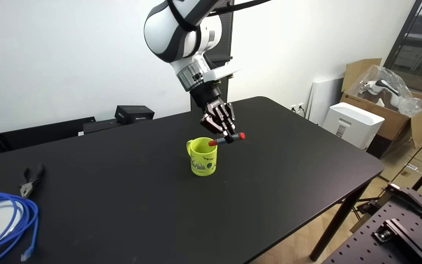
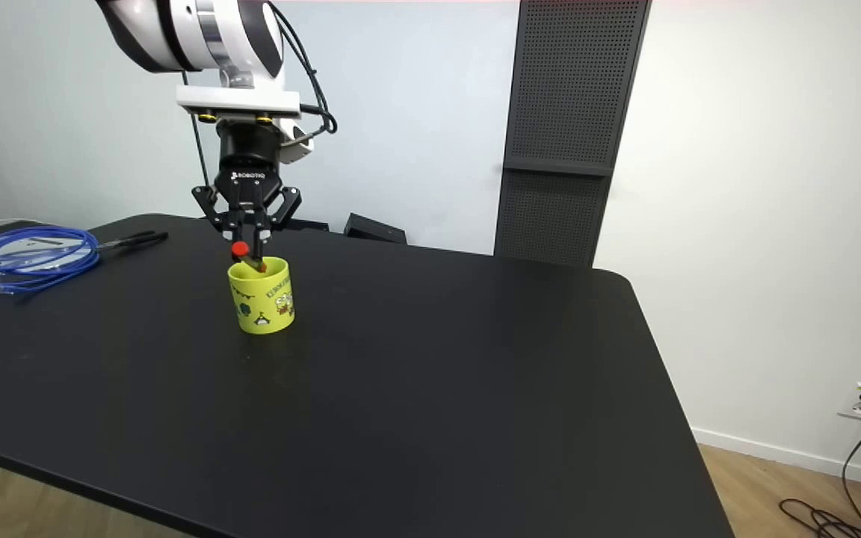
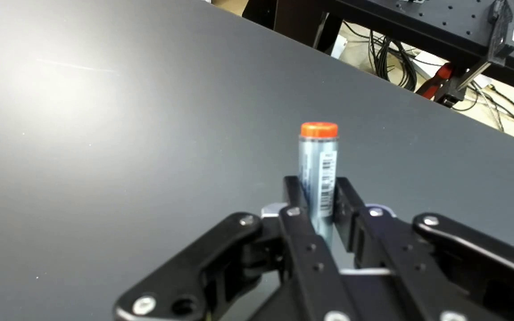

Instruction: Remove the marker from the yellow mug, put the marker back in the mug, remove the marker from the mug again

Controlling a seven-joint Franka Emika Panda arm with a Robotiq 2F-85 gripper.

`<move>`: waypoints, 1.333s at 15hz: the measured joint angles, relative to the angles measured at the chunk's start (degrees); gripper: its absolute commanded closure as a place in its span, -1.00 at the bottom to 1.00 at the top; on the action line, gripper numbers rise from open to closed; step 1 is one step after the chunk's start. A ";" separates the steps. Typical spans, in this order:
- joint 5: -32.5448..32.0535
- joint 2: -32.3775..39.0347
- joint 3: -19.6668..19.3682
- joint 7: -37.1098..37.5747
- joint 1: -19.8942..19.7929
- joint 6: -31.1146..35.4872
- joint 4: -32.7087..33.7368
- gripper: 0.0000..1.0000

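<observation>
Your gripper (image 3: 317, 189) has its jaws clamped on the marker (image 3: 319, 171), which is tilted, with one red end at the mouth of the yellow mug (image 1: 203, 161) — can't tell if it dips in. The marker looks mostly out, but this could be the first pull, the put-back or the last pull, so what you have left doesn't show.

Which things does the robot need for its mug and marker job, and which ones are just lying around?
For the job:
marker, with a red end, held between the fingers
yellow mug, standing upright
gripper, shut on the marker

Just lying around:
pliers
blue cable, coiled up
black box
cardboard box
</observation>
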 measured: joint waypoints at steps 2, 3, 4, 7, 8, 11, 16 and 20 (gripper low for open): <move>0.00 2.12 0.03 -0.22 0.03 -0.49 2.26 0.89; 0.00 3.07 0.07 -0.30 0.05 -0.67 3.33 0.89; 0.00 3.96 0.13 -0.38 0.08 -0.84 4.41 0.89; 0.00 6.26 0.42 -0.47 0.11 -1.54 7.31 0.05; 0.01 6.91 0.49 -0.47 0.12 -1.81 8.24 -0.04; 0.02 8.36 0.61 -0.81 0.18 -2.19 10.49 -0.44; -0.45 8.70 0.83 -2.01 0.62 -1.45 12.03 -1.00; -5.24 6.61 1.32 -2.28 2.89 4.93 9.84 -1.00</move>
